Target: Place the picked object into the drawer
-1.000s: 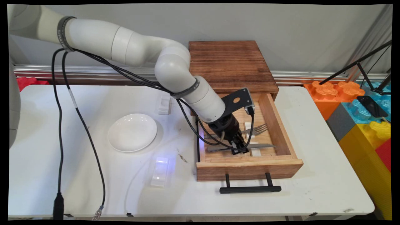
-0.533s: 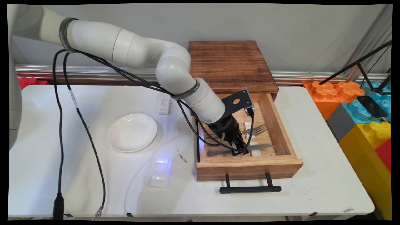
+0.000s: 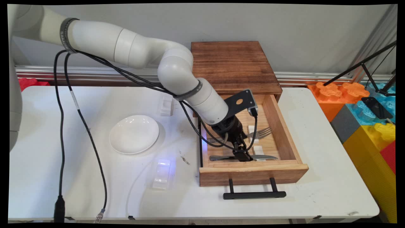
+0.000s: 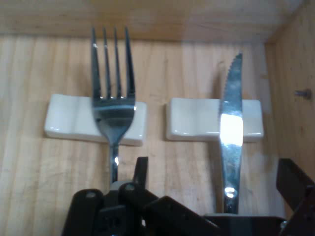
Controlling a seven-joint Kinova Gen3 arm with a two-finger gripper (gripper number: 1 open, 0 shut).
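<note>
1. The drawer [image 3: 253,172] of the wooden cabinet [image 3: 234,63] stands pulled out over the table [image 3: 316,126], its black handle [image 3: 254,194] towards the near edge.
2. The gripper [image 3: 242,153] is reached down inside the drawer, right over the knife [image 3: 265,157]. The knife lies flat along the drawer's front wall and does not look lifted.
3. The fork [image 3: 262,131] lies beside the knife, further back in the drawer, untouched.
4. Out on the table, a white plate [image 3: 133,134] sits bare, well apart from the drawer. A clear plastic box [image 3: 161,174] lies nearer the front, and a small white block [image 3: 166,106] sits by the cabinet.
5. From the main view I can't say how the fingers stand, because the hand and its cables hide them.
6. The hand view settles it. The gripper [image 4: 214,167] is spread wide with a finger on each side of the knife [image 4: 231,128], and neither finger is pressed against it. So the hand is released around the knife handle, not clenched.
7. The hand view also shows that each piece rests on its own little white holder. The fork [image 4: 113,98] crosses the left holder [image 4: 74,118] at its neck, and the knife blade crosses the right holder [image 4: 192,120].
8. In the hand view the knife's serrated edge is plain to see, as is the drawer wall close by the knife. Only the main view shows the plate and the cabinet.
</note>
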